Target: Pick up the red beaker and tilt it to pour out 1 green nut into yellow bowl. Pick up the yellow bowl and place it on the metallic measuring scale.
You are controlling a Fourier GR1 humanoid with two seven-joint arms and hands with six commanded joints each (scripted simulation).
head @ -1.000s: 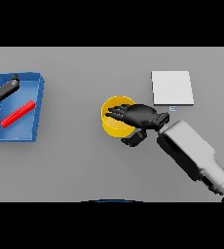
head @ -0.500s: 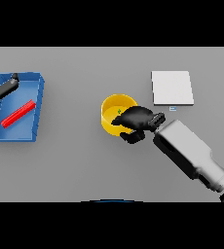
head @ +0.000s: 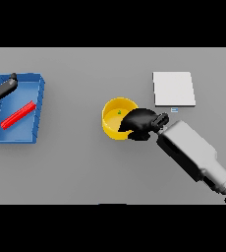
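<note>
The yellow bowl [head: 114, 118] stands on the table at the middle, with a small green nut [head: 119, 112] inside it. My right hand [head: 140, 123] is at the bowl's right rim, its fingers curled over that edge and covering part of it. The metallic measuring scale [head: 173, 88], a flat pale square, lies to the upper right of the bowl, apart from it. A long red object [head: 17, 114] lies flat in the blue tray [head: 38, 110] at the far left. My left hand [head: 3, 88] hovers over the tray's upper left corner with relaxed fingers, holding nothing.
The right forearm [head: 193, 155] reaches in from the lower right corner across the table. A small label [head: 174, 110] sits just below the scale's front edge.
My right hand has drawn back from over the bowl's middle to its right rim and curled its fingers there. The bowl, tray and left hand stay in place.
</note>
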